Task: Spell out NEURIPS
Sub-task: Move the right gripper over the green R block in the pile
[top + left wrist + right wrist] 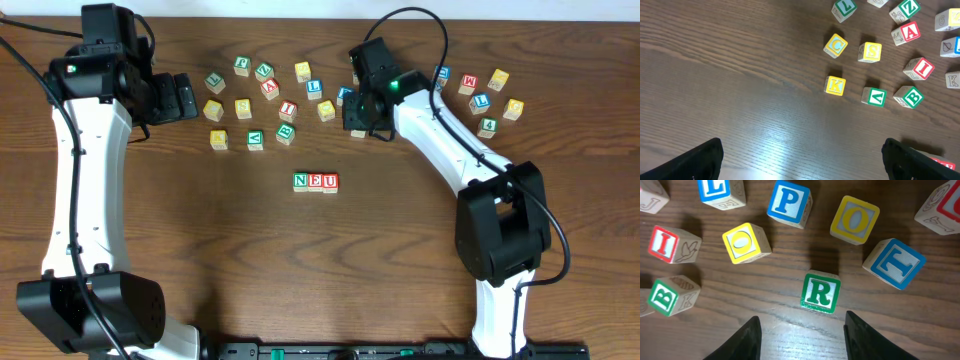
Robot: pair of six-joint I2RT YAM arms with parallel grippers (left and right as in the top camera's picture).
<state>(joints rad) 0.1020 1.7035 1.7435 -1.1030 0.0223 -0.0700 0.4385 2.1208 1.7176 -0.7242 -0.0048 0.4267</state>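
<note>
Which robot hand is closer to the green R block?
The right one. The right gripper hovers at the green R block, which lies just ahead of its open fingers. The left gripper is far off, at the other end of the scattered blocks.

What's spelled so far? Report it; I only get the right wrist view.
Observer: A NEU row sits mid-table, the three cubes side by side.
Operator: Find me the S.
Observer: A yellow S lies in the cluster on the left arm's side, among K, C and A.
Operator: Give me the left gripper's state.
Observer: The left gripper is wide open and empty, beside that cluster.
</note>
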